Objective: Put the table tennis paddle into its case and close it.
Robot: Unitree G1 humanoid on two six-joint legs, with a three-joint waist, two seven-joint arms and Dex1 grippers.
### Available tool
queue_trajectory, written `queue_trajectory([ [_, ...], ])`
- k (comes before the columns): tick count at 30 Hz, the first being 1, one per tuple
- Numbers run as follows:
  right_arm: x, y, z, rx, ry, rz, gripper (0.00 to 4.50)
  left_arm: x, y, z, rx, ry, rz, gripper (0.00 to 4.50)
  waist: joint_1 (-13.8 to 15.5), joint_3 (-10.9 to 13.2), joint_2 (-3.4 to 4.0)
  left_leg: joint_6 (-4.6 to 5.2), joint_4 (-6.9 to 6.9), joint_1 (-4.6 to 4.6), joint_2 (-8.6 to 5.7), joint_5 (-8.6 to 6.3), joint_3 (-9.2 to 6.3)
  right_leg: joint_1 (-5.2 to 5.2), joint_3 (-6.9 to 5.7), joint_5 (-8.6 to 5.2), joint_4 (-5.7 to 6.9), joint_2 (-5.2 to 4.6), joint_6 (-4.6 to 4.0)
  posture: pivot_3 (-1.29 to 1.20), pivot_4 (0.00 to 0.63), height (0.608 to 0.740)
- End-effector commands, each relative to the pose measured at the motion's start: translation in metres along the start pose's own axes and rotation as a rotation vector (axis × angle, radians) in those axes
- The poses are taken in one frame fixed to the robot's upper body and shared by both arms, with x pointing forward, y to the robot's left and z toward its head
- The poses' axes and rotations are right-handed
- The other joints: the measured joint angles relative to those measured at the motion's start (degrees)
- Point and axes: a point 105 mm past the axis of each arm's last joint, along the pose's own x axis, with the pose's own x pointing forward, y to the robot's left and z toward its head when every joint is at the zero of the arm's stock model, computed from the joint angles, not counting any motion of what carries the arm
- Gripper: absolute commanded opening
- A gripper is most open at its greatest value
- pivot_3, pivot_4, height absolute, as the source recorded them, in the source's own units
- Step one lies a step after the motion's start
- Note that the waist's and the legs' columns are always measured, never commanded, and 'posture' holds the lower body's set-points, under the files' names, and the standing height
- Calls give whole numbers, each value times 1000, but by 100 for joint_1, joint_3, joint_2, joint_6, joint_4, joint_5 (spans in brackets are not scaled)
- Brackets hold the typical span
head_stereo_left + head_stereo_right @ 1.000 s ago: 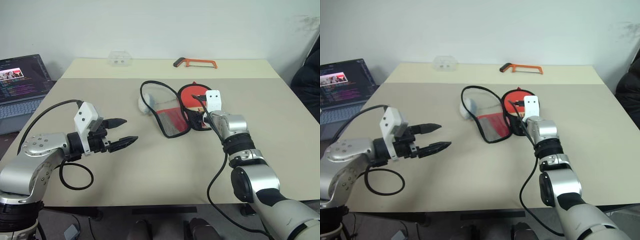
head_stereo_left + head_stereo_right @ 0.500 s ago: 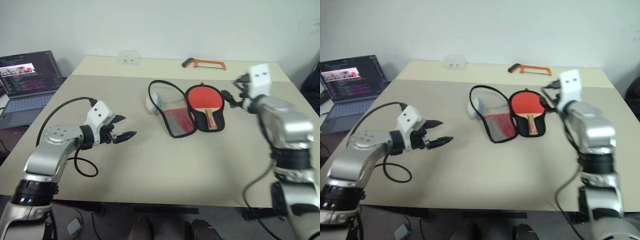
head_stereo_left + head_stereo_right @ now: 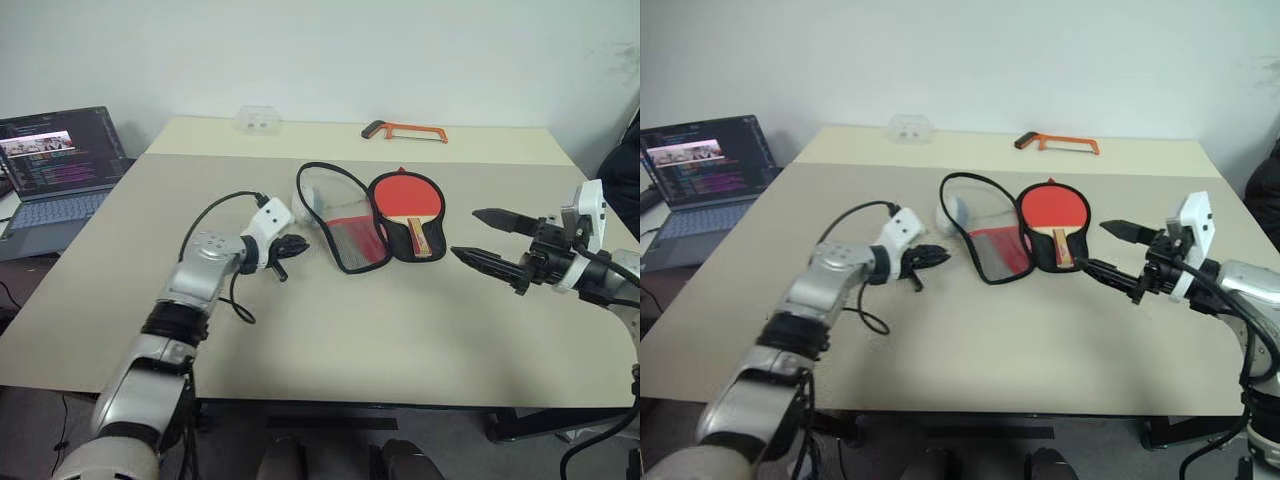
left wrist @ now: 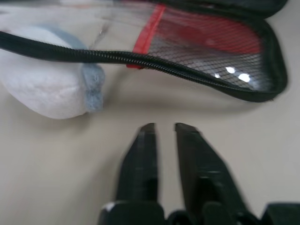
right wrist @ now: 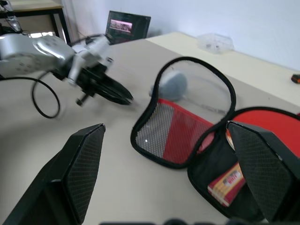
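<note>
Beige tabletop [image 3: 330, 330], mid-span: table tennis paddle [image 3: 408, 197] lies inside open case [image 3: 352, 232]. Left gripper [image 3: 291, 246], slightly open, sits beside the mesh flap; right gripper [image 3: 490, 238] hovers spread wide. Risk: left tips shoving the flap, shifting the case.

Both arms are silver metal with black joint rings. Each wrist carries a white camera block and a looping black cable. The left gripper [image 3: 297, 244] and right gripper [image 3: 478, 237] have tapered black fingers [image 5: 77, 161] with a cross-hatched texture.
</note>
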Motion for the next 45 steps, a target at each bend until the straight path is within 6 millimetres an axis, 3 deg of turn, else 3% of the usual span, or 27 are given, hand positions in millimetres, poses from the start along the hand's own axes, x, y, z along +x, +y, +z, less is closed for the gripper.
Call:
queue_trajectory([
  [1, 3, 8, 7, -44, -30, 14, 4500, 9, 4, 10, -3, -10, 45, 26, 1, 0, 0, 0, 0, 0, 0, 0, -2, 0, 0, 0, 1, 0, 0, 0, 150, 740],
  [6, 5, 13, 7, -45, -28, 21, 4500, 30, 1, 29, -3, -71, 87, 26, 43, 1, -1, 0, -2, -4, -3, 0, -6, -1, -1, 0, 0, 0, 0, 0, 150, 740],
  [13, 2, 12, 14, -66, -40, -23, 4500, 68, -31, 146, -15, -462, 97, 26, 121, 5, -9, -1, 6, -12, -11, 1, -13, 2, -4, 0, -3, -1, 1, 0, 150, 740],
  [15, 1, 13, 16, -70, -42, -33, 4500, 76, -47, 169, -54, -519, 67, 26, 120, 5, -9, 0, 5, -17, -14, 1, -14, 3, -2, 1, -14, -1, 3, 0, 150, 740],
  [17, 0, 15, 17, -74, -42, -41, 4500, 88, -66, 173, -54, -503, 27, 26, 106, 5, -8, 0, -2, -18, -15, 0, -14, 7, -1, 1, -31, -1, 4, 0, 150, 740],
  [19, 0, 14, 18, -74, -46, -53, 4500, 100, -78, 162, 16, -426, 40, 26, 62, -2, 4, 0, -11, -12, -15, 0, -17, 24, -4, 1, -55, -1, 4, 0, 150, 740],
  [22, 2, 15, 20, -75, -52, -56, 4500, 98, -65, 151, -21, -408, 98, 26, -54, -2, 5, 1, -19, -3, -11, 0, -14, 27, 5, 2, -62, 4, 4, 0, 150, 740],
  [26, 6, 13, 16, -27, -32, -59, 4500, 72, -38, 153, -35, -511, 77, 26, -107, -1, 6, -1, -20, 1, -3, 1, -20, 22, 3, 2, -42, 12, 3, 0, 150, 740],
  [32, 23, -54, -34, 226, 85, -409, 4500, -19, -14, 118, -22, -567, -124, 26, -118, -2, 8, -38, -21, 27, 1, 23, -16, 31, 4, 1, -12, 8, 1, 0, 150, 740],
  [38, 36, -94, -49, 547, -26, -566, 4500, -86, -12, 83, -73, -498, -134, 2003, -71, -1, 10, -35, -16, 39, 0, 25, -25, 34, -1, -4, 21, 7, -8, 0, 150, 740],
  [43, 31, -117, -57, 764, -114, -637, 4500, -114, -18, 62, -115, -430, -97, 3933, 5, -1, 10, -33, -16, 39, -4, 24, -26, 47, -4, -5, 9, 2, -7, 0, 150, 740],
  [45, 28, -121, -65, 847, -139, -659, 4500, -121, -19, 53, -111, -396, -61, 4479, 4, -1, 10, -33, -17, 39, -2, 24, -25, 47, -3, -5, 7, 3, -8, 0, 150, 740],
])
